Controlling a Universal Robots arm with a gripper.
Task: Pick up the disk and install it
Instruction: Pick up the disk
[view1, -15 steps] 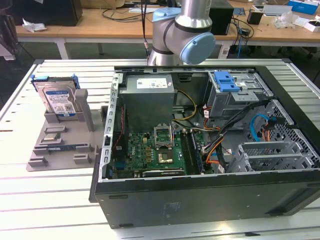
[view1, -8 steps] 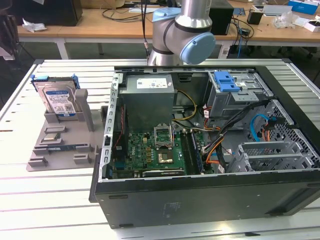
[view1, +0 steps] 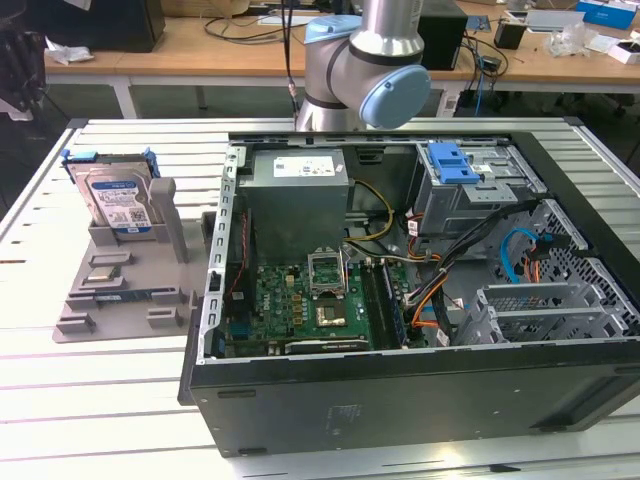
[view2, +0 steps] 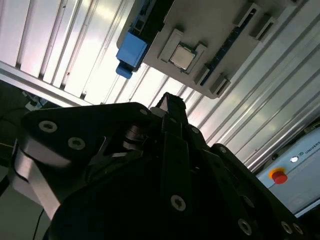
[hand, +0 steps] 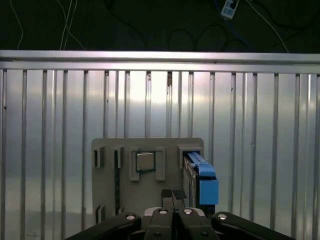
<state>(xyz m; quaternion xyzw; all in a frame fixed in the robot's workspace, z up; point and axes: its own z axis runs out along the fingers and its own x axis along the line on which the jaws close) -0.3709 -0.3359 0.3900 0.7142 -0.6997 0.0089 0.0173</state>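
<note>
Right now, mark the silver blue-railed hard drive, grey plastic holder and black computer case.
hard drive (view1: 118, 203): exterior view, printed label.
grey holder (view1: 130, 318): exterior view, flat base.
computer case (view1: 400, 395): exterior view, near wall.

Printed labels show in several places, but none can be made out.

In the exterior view, the disk (view1: 117, 200) carries a blue-and-white label with print too fine to read. A white sticker (view1: 305, 167) sits on the grey metal box (view1: 297, 205), and a small dark sticker (view1: 345, 413) on the computer case (view1: 450, 395). In the second wrist view, lettering on a white panel (view2: 300, 161) near a red button (view2: 278, 175) is cut off at the edge.
</note>
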